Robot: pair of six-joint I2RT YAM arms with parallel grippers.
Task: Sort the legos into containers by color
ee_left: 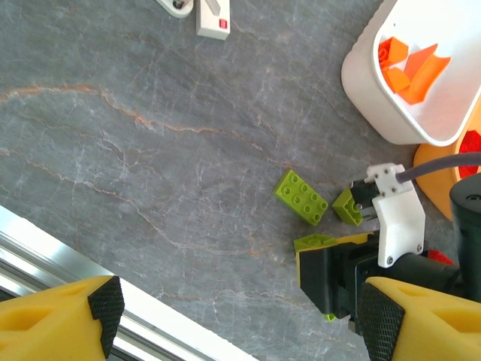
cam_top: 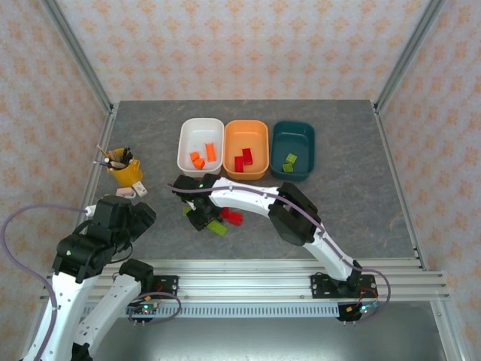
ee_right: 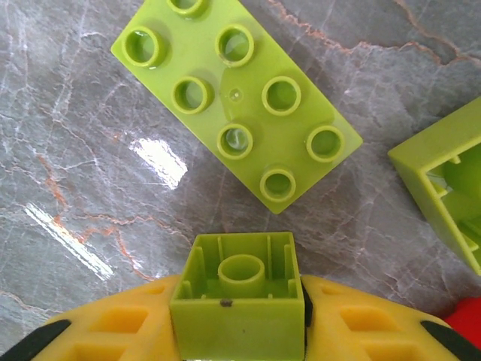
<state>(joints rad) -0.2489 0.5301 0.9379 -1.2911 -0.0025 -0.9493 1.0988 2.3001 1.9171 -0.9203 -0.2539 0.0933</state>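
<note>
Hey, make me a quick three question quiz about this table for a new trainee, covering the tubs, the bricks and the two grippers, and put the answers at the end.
1. Which tub holds the red bricks? A. white tub B. orange tub C. teal tub
2. True or false: the left gripper is clamped on a brick.
3. Fill in: the small brick between the fingers of the right gripper is ____ in colour.
Key: 1 B. 2 False, it is open with nothing between its fingers. 3 Green.
</note>
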